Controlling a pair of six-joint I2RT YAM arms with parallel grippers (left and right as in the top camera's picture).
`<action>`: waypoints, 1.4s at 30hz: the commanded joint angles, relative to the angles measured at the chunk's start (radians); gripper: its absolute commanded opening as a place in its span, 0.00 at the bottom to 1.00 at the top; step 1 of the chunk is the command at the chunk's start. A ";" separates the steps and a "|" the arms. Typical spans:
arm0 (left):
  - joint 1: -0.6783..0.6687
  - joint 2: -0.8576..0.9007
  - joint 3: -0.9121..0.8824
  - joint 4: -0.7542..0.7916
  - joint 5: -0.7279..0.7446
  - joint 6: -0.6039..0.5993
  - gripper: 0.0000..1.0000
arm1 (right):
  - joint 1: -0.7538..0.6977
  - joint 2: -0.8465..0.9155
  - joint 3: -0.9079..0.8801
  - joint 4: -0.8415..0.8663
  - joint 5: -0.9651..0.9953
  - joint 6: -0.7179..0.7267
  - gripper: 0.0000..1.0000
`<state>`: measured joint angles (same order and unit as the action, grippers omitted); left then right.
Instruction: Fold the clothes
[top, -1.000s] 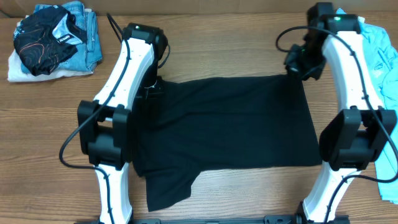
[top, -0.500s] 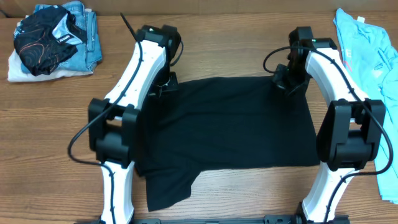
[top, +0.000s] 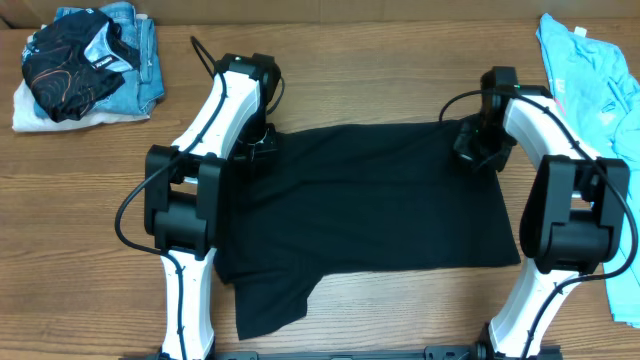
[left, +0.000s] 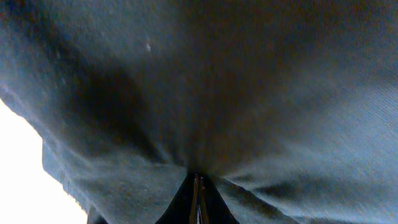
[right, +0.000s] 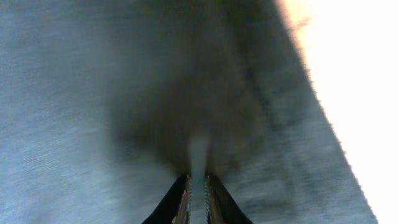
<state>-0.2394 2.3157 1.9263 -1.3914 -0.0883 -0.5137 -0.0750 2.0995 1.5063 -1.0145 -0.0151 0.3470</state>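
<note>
Shifted slightly, left fingers and right fingers come down to black T-shirt lying left-right.

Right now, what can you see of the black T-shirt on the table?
The black T-shirt is plain, soft, matte cloth, spread nearly flat on the wooden table. One short sleeve sticks out at its near left corner. No label or print shows. The left pincer comes down to its far left corner and the right pincer to its far right corner. Both wrist views show the cloth below the fingers.
</note>
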 joint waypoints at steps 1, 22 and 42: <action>0.024 0.013 -0.060 0.033 -0.016 0.016 0.04 | -0.034 -0.010 -0.015 0.005 0.029 0.016 0.12; 0.147 0.013 -0.132 0.167 -0.024 0.063 0.06 | -0.078 0.082 -0.015 -0.012 0.090 0.050 0.04; 0.171 0.008 0.372 -0.133 -0.151 0.098 1.00 | -0.078 -0.035 0.350 -0.336 0.160 0.160 0.24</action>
<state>-0.0544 2.3310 2.1201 -1.4528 -0.2142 -0.4156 -0.1493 2.1529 1.7893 -1.3262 0.1242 0.4728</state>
